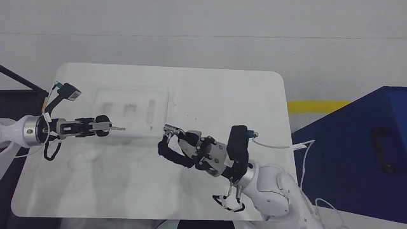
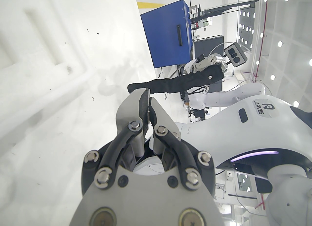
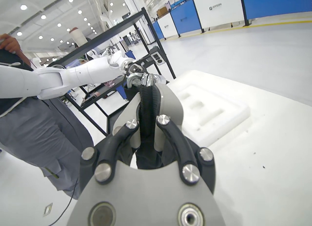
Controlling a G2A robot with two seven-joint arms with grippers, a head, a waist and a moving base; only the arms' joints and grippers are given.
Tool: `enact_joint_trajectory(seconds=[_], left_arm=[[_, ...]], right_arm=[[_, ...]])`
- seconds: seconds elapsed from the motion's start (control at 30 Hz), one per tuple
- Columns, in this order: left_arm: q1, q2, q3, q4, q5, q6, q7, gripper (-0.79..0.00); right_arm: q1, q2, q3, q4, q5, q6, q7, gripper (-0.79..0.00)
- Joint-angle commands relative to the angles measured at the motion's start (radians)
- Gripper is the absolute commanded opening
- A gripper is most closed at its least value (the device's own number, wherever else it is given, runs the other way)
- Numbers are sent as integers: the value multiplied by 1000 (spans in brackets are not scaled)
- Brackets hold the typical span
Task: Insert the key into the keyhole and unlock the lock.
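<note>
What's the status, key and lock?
Left gripper shut on key. Right gripper shut on lock. Key not yet inserted. Foam tray on table alongside.

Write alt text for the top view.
The left tool holds a key over a white table, its tip pointing at a lock gripped by the right tool, with a gap between key and lock. A white tray with shallow recesses lies on the table close by.
</note>
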Motion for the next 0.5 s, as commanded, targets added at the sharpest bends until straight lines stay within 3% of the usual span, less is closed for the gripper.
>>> enact_joint_trajectory(seconds=[0.0, 0.13, 0.23, 0.47], left_arm=[[0, 0, 0, 0, 0, 0, 0, -785], [0, 0, 0, 0, 0, 0, 0, -785], [0, 0, 0, 0, 0, 0, 0, -785], [0, 0, 0, 0, 0, 0, 0, -785]], right_arm=[[33, -7, -29, 60, 56, -39, -41, -785], [106, -24, -96, 186, 217, -161, -94, -785], [170, -41, -175, 305, 456, -296, -83, -785], [346, -85, -375, 546, 973, -442, 87, -785]])
